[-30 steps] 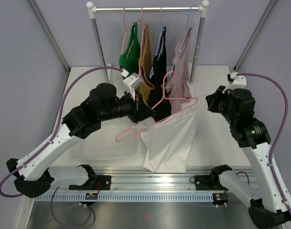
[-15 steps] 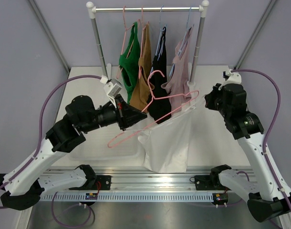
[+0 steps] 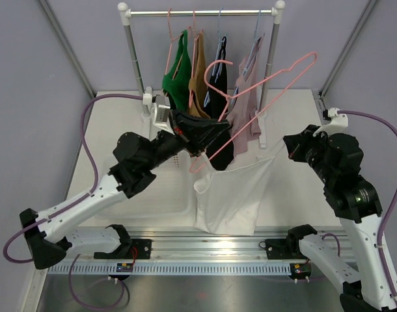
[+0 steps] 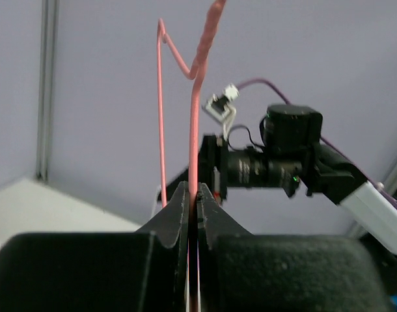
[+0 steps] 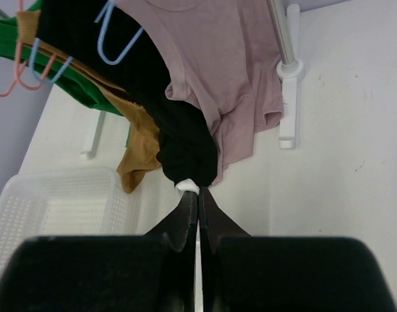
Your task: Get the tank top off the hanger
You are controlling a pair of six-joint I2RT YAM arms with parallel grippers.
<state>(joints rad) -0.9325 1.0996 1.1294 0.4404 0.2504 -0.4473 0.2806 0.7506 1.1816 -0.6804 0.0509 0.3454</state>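
Pink hanger (image 3: 263, 75) is clamped in your left gripper (image 3: 219, 128), white tank top (image 3: 231, 195) in your right gripper (image 3: 288, 148); next, I think, pull them apart until it slips free.

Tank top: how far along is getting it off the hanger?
Done: pink hanger raised, tilted, left fingers shut on it. In hand: right fingers pinch the white tank top hanging below. Left: one corner sits by the hanger's low end; can't tell if it's free.

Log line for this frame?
left gripper: shut on hanger | right gripper: shut on tank top | hanger: tilted up
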